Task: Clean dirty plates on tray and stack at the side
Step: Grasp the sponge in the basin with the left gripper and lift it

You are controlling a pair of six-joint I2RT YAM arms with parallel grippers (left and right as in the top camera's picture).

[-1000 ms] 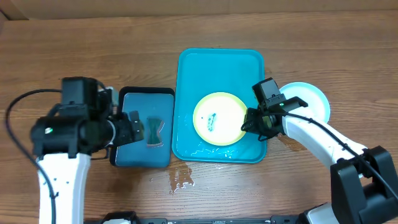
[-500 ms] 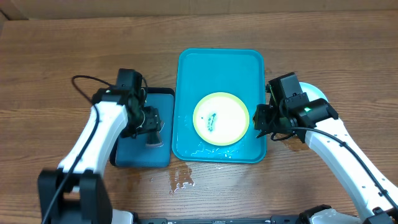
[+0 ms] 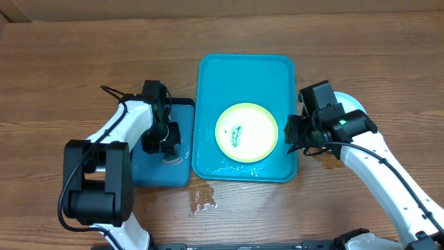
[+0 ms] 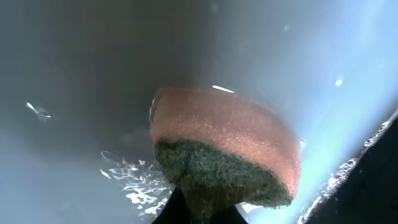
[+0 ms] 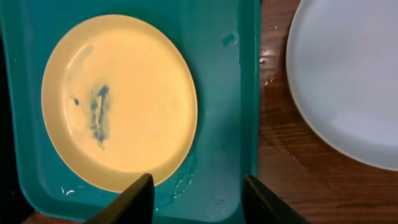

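Here, smudged yellow plate [image 5: 118,99] just ahead-left of right gripper [image 5: 198,188]

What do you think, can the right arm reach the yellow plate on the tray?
Probably yes: the right pincer hangs open at the edge of the tray, right beside the yellow plate, with nothing lying between them.

A wooden desk [image 3: 69,55] carries a small dark teal tray [image 3: 156,175] with a black rim. A sponge [image 4: 224,149], pinkish foam with a dark green scouring face, is pinched wet in the left gripper toward the tray's 3 o'clock edge. A water puddle [image 3: 201,200] lies on the desk at the tray's 5 o'clock.
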